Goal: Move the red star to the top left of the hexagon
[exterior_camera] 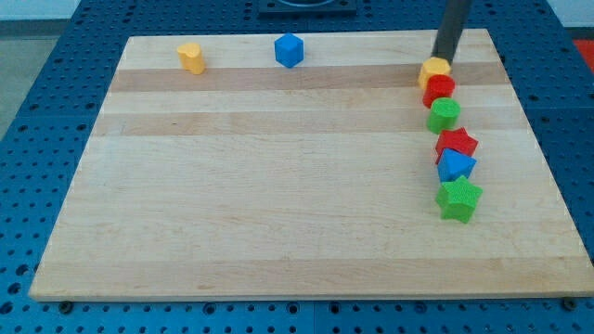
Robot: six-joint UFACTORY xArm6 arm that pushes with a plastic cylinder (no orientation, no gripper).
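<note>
The red star lies on the wooden board near the view's right, in a tight top-to-bottom column of blocks. From the top the column holds a yellow hexagon-like block, a red rounded block, a green block, the red star, a blue triangular block and a green star. My tip is at the upper right edge of the yellow block, at the head of the column and well above the red star.
A second yellow block and a blue cube sit near the board's top edge at the view's upper left. A blue perforated table surrounds the board.
</note>
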